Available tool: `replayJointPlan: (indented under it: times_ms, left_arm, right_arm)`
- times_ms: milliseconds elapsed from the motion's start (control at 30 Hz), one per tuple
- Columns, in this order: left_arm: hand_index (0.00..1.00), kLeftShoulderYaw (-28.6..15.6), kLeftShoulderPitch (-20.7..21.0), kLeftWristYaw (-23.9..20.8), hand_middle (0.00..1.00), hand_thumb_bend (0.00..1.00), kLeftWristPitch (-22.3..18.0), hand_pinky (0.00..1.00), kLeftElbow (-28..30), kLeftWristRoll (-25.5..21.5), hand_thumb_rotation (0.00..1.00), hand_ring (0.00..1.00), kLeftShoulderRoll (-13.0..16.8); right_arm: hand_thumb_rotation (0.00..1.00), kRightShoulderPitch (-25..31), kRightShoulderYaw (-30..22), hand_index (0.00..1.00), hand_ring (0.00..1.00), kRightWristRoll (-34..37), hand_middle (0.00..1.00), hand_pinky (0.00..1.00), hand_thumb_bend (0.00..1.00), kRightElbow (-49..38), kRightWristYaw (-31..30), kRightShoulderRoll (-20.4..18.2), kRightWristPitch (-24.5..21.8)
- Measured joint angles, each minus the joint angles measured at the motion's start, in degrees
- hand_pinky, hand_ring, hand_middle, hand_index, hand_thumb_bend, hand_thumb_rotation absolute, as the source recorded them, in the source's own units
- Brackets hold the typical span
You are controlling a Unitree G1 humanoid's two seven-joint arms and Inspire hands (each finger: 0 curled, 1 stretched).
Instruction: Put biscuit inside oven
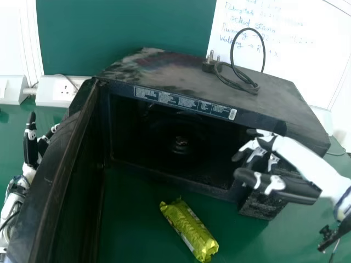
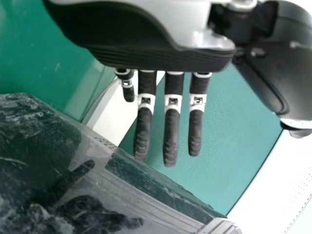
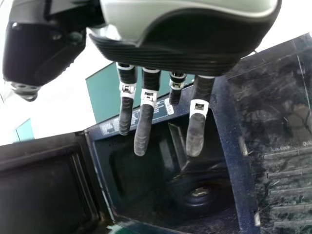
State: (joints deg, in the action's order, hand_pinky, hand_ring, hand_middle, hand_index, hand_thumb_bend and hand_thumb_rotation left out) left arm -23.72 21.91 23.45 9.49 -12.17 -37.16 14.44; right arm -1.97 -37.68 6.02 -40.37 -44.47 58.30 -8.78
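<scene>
The black oven [image 1: 219, 90] stands on the green table with its door [image 1: 60, 181] swung wide on the left. A yellow-green biscuit packet [image 1: 189, 229] lies on the table before the opening, touched by neither hand. At the opening's right side is my right hand [image 1: 279, 183], open; in the right wrist view the fingers of the right hand [image 3: 144, 122] are straight over the oven cavity [image 3: 170, 190]. My left hand [image 1: 31, 145] is open beyond the door's outer side; in the left wrist view the left hand [image 2: 170, 131] has straight fingers beside the glossy door [image 2: 97, 180].
A power cable with its plug [image 1: 241, 82] lies coiled on the oven's top. White socket boxes [image 1: 60, 92] are at the back left. A whiteboard [image 1: 279, 38] with handwriting stands behind. The door's edge rises between the left hand and the packet.
</scene>
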Motion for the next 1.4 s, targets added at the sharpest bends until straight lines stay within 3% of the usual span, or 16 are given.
replayJointPlan:
  times_ms: [100, 167, 233, 300, 333, 467, 567, 733, 933, 1233, 1400]
  left_arm:
    - [0.55, 0.01, 0.0, -0.01, 0.42, 0.78, 0.0, 0.25, 0.15, 0.0, 0.25, 0.33, -0.23]
    - [0.55, 0.02, -0.01, -0.02, 0.42, 0.78, 0.0, 0.25, 0.2, 0.01, 0.25, 0.33, -0.36]
    - [0.55, 0.03, -0.01, -0.02, 0.41, 0.78, 0.0, 0.25, 0.26, 0.02, 0.25, 0.33, -0.4]
    - [0.55, 0.02, -0.02, -0.02, 0.42, 0.78, -0.03, 0.25, 0.29, 0.06, 0.25, 0.33, -0.41]
    - [0.55, 0.04, -0.02, -0.02, 0.42, 0.78, -0.03, 0.25, 0.32, 0.07, 0.25, 0.33, -0.42]
    - [0.55, 0.01, -0.05, -0.06, 0.42, 0.79, -0.03, 0.25, 0.41, 0.05, 0.25, 0.33, -0.41]
    - [0.55, 0.02, -0.04, 0.0, 0.42, 0.79, -0.03, 0.25, 0.41, 0.04, 0.25, 0.33, -0.41]
    - [0.55, 0.01, -0.04, -0.11, 0.42, 0.78, 0.02, 0.25, 0.59, 0.04, 0.25, 0.33, -0.41]
    - [0.55, 0.01, -0.05, -0.11, 0.42, 0.78, 0.02, 0.25, 0.7, 0.04, 0.25, 0.33, -0.41]
    - [0.55, 0.02, -0.12, -0.91, 0.42, 0.77, 0.62, 0.24, 1.35, 0.02, 0.25, 0.33, -0.41]
    - [0.55, 0.02, -0.15, -1.01, 0.42, 0.77, 0.64, 0.25, 1.95, 0.03, 0.25, 0.33, -0.42]
  right_arm:
    - [0.65, 1.99, 1.86, 0.68, 0.48, -1.4, 0.57, 0.34, 0.96, -1.86, 1.71, -3.0, -0.65]
    - [0.68, 3.36, 3.15, 0.68, 0.41, -3.49, 0.51, 0.29, 0.99, -4.1, 2.31, -3.81, -3.46]
    - [0.66, 4.06, 4.57, 0.68, 0.5, -7.77, 0.57, 0.38, 1.0, -7.16, 2.59, -3.24, -6.04]
    - [0.52, 4.04, 6.01, 0.71, 0.57, -10.47, 0.62, 0.44, 0.99, -9.51, 1.8, -0.74, -9.49]
    - [0.5, 3.76, 7.05, 0.71, 0.59, -10.93, 0.64, 0.45, 1.0, -10.58, 0.82, 1.02, -12.24]
    - [0.52, 2.32, 12.3, 0.75, 0.7, -13.44, 0.73, 0.52, 0.99, -14.96, -1.39, 6.29, -23.25]
    - [0.54, 1.45, 15.09, 0.79, 0.74, -13.5, 0.79, 0.53, 0.98, -16.21, -2.67, 8.34, -26.6]
    - [0.54, 1.33, 19.41, 0.78, 0.69, -15.18, 0.77, 0.47, 0.98, -16.93, -2.95, 9.03, -29.5]
    - [0.52, 0.23, 25.1, 0.77, 0.73, -18.69, 0.78, 0.55, 0.99, -17.48, -2.82, 10.45, -33.07]
    - [0.49, -6.29, 34.67, 0.79, 0.75, -20.23, 0.81, 0.5, 0.99, -18.35, -4.26, 13.42, -39.44]
    - [0.54, -8.6, 41.32, 0.79, 0.68, -23.57, 0.77, 0.42, 1.0, -17.3, -4.2, 14.29, -40.34]
